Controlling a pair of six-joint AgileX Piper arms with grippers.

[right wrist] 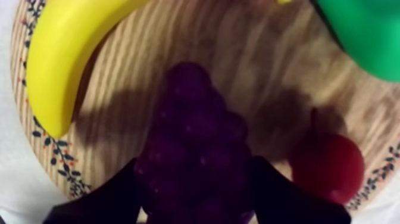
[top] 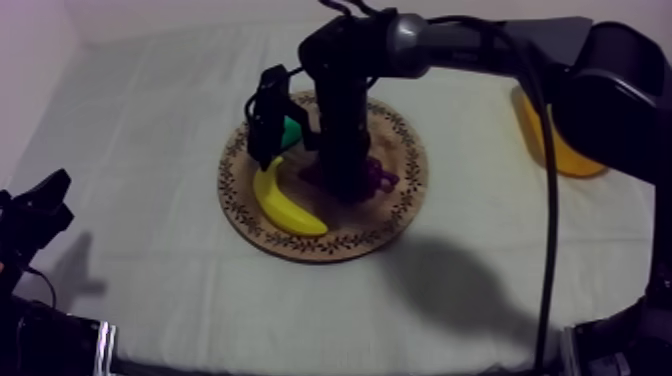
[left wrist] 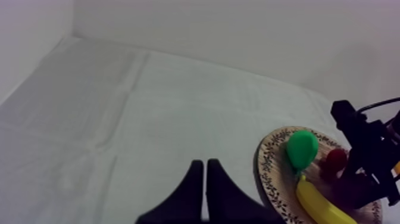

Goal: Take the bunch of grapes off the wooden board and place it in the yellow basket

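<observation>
A: What stands on the table [top: 150, 150]?

B: A round wooden board [top: 408, 195] with a patterned rim lies near its middle; a yellow basket [top: 562, 158] stands well apart from it at the right side, partly behind the right arm.

A: And the grippers?

B: The right gripper [right wrist: 195, 174] is down over the board; its two black fingers are closing on either side of the bunch of grapes [right wrist: 190, 119], but it does not have hold of the bunch yet; the left gripper [left wrist: 205, 165] hangs low at the table's left side, fingers together in a narrow wedge, holding nothing.

A: The fruit?

B: The banana [top: 283, 205] lies along the board's left rim; the green pear [left wrist: 302, 149] lies just beyond it; the bunch of grapes is at the board's middle, not in the basket; whether it rests on the wood or hangs just clear I cannot tell; the small red fruit [right wrist: 327, 167] sits just beside the grapes, near the rim.
</observation>
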